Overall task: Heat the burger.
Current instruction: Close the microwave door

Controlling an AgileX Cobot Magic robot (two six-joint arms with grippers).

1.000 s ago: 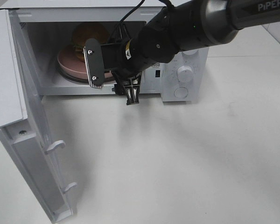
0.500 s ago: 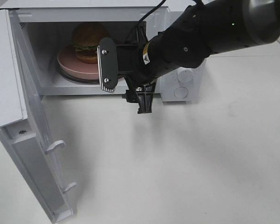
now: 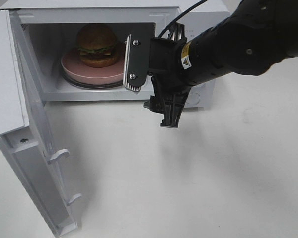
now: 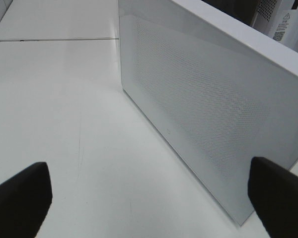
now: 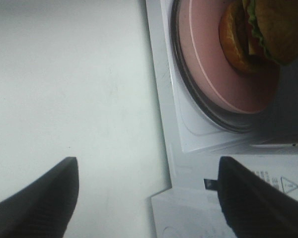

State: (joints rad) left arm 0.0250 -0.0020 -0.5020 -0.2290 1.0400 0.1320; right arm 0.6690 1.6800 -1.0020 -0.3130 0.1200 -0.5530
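The burger [image 3: 97, 45] sits on a round pink plate [image 3: 84, 73] inside the open white microwave [image 3: 89, 14]. My right gripper [image 3: 151, 85] hangs just outside the microwave's opening, to the right of the plate, open and empty. One of its fingers [image 3: 132, 62] stands in front of the cavity's right edge. In the right wrist view the burger [image 5: 268, 29] and plate [image 5: 208, 69] lie beyond the open right gripper [image 5: 149, 198]. The left gripper [image 4: 149, 203] is open with nothing in it, facing the outer side of the microwave door [image 4: 208, 114]. It does not show in the high view.
The microwave door [image 3: 20, 114] swings out wide to the front left, with its latch hooks [image 3: 58, 155] facing the table. The right arm [image 3: 238, 42] covers most of the control panel. White tabletop [image 3: 188, 178] spreads in front.
My right gripper has drawn back to the right, away from the plate, so the burger now shows fully. The burger, plate and door have stayed put.
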